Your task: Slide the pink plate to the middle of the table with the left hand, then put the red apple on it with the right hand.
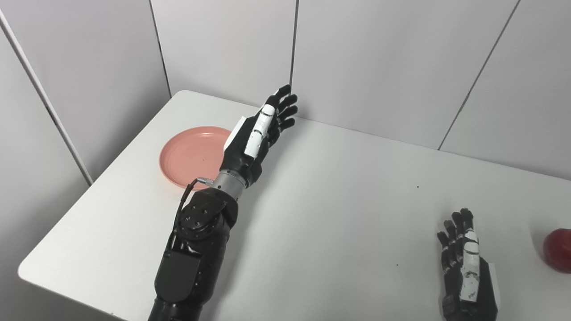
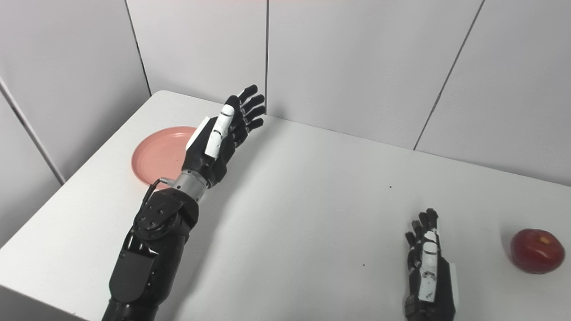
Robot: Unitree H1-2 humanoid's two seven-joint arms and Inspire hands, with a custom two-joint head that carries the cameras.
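Note:
The pink plate (image 1: 192, 154) lies flat on the white table (image 1: 334, 200), near its far left corner. My left hand (image 1: 261, 131) is raised above the table just right of the plate, fingers straight and apart, holding nothing; its wrist covers the plate's right rim. The red apple (image 2: 537, 250) rests on the table at the right edge, cut off by the frame in the left eye view. My right hand (image 2: 428, 263) lies low near the front edge, left of the apple and apart from it, fingers extended and empty.
Grey wall panels (image 1: 379, 58) stand close behind the table's far edge and along its left side. The table's front left corner (image 1: 26, 272) is rounded. Bare tabletop spans the stretch between the two hands.

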